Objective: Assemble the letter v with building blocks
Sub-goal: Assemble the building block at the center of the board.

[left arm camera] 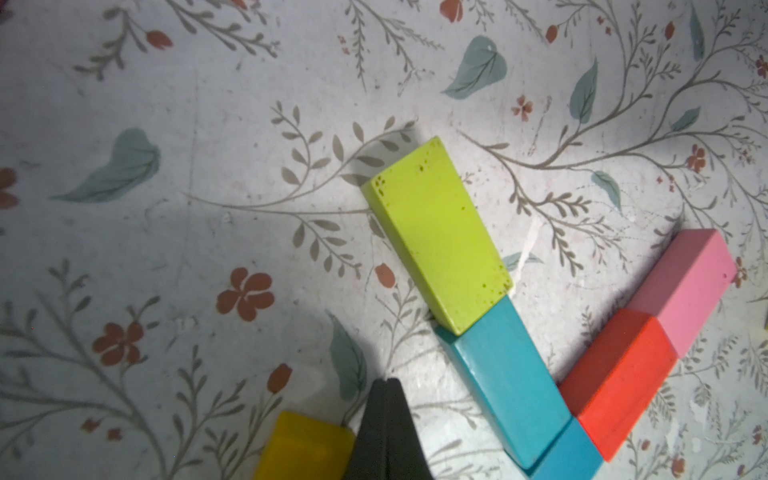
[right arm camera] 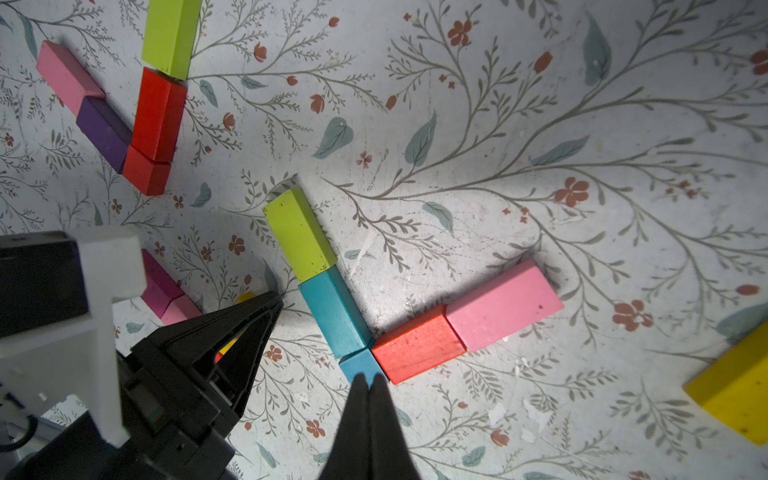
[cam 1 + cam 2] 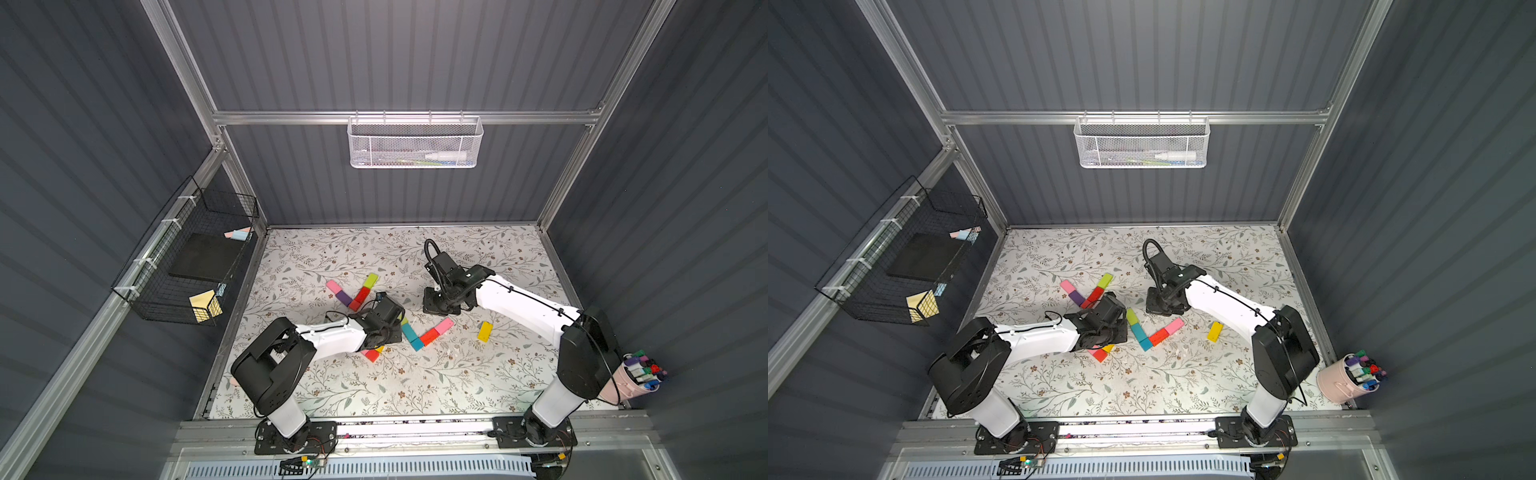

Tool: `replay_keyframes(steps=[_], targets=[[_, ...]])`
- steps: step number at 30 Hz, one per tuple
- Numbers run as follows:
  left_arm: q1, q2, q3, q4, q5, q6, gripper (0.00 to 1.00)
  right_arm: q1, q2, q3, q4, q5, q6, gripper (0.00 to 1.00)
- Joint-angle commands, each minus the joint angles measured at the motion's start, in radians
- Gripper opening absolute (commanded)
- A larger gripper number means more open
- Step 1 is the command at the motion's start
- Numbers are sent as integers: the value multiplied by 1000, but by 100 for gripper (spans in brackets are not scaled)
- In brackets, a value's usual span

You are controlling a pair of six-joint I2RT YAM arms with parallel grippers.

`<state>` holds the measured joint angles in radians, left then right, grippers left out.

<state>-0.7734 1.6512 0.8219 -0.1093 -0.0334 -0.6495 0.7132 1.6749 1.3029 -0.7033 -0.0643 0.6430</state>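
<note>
Building blocks lie in a V on the floral table [image 3: 478, 257]: lime [image 2: 299, 235], teal [image 2: 332, 311], a small blue square [image 2: 359, 365], red [image 2: 417, 343] and pink [image 2: 505, 303]. My left gripper [image 1: 386, 380] is shut and empty, its tip [image 2: 274, 297] just beside the lime-teal arm, next to a yellow block [image 1: 303, 449]. Also shut and empty, my right gripper [image 2: 369, 376] hovers over the V's far side [image 3: 438, 305]. Another V of pink [image 3: 333, 286], purple, red and lime [image 3: 370, 280] blocks lies at the back left. One yellow block [image 3: 484, 331] lies loose to the right.
Magenta [image 2: 160, 282] and red blocks lie partly under the left arm. A black wire basket [image 3: 187, 257] hangs on the left wall and a white mesh basket [image 3: 415, 143] on the back rail. A pink cup of markers [image 3: 1339, 380] stands at the front right corner.
</note>
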Motion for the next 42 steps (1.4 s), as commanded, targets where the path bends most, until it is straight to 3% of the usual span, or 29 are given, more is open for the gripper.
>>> replay_keyframes(steps=[1, 27, 42], targets=[[-9, -25, -8, -13, 10, 1, 0, -4, 19, 1, -10, -3, 3, 0], [-10, -40, -5, -47, -43, -17, 0, -4, 23, 4, -11, -13, 4, 0], [-10, -35, 79, -69, -76, -33, 0, -4, 17, -6, -10, -6, 4, 0]])
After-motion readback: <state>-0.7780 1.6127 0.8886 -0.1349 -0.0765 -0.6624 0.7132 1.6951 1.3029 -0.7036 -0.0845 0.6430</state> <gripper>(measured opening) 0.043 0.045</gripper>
